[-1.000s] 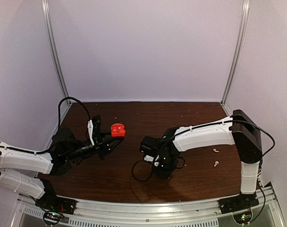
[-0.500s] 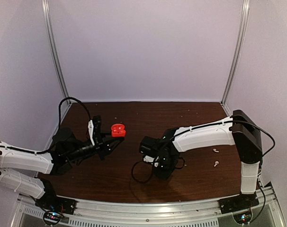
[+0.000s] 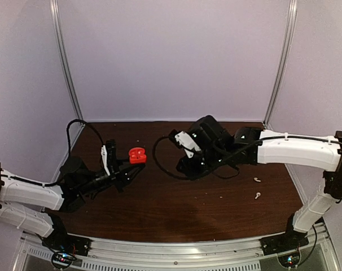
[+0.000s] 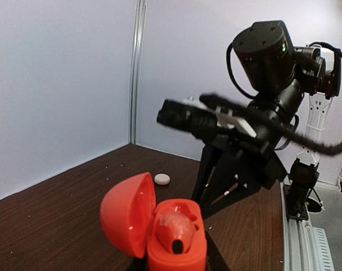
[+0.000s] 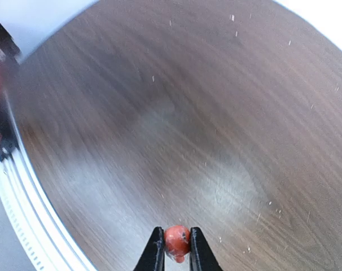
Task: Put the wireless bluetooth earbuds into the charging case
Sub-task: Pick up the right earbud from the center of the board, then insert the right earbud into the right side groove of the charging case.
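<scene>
We look into a robot lab cell: plain lilac wall panels (image 3: 171, 62), aluminium corner posts (image 3: 66, 62), dark wooden table (image 3: 159, 214).

An open red charging case (image 4: 176, 248) sits nearest, at the bottom centre, its domed lid (image 4: 127, 214) swung out to the left. A red earbud (image 4: 175, 223) lies in its body beside a dark socket. Farther back on the brown worktop (image 4: 75, 192) rests a small white disc (image 4: 162, 179). The black right arm (image 4: 267, 51), motion-blurred, hangs above the far right.
</scene>
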`<state>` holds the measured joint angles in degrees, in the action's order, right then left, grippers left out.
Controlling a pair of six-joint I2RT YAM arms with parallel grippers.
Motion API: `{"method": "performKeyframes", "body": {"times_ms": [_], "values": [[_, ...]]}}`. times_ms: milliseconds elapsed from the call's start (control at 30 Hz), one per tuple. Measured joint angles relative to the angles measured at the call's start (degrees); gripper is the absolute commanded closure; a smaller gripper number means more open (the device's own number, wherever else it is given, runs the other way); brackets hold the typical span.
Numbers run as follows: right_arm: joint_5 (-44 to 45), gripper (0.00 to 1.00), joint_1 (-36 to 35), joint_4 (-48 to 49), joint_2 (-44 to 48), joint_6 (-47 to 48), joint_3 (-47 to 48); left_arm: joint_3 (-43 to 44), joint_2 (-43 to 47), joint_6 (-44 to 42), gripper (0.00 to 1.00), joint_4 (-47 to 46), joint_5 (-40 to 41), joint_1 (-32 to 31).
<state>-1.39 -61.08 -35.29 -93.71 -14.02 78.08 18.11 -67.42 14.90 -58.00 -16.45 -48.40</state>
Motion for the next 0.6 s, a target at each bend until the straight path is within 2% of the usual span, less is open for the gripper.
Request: {"method": "performKeyframes", "body": {"times_ms": [300,433,600], "values": [[-1.33,0.91,-0.5,24.76,14.64,-1.92,-7.52,-2.75,-1.84,-0.22,1.0,-10.23,-0.79,0.0],[-3.54,0.92,-2.67,34.01,15.54,-1.55,-9.09,-2.84,-3.06,-0.48,1.0,-14.53,-3.85,0.04],[-6.23,0.91,-6.69,40.98,13.99,0.39,-9.14,-3.39,-3.56,-1.42,1.0,-18.75,-7.65,0.04]]}}
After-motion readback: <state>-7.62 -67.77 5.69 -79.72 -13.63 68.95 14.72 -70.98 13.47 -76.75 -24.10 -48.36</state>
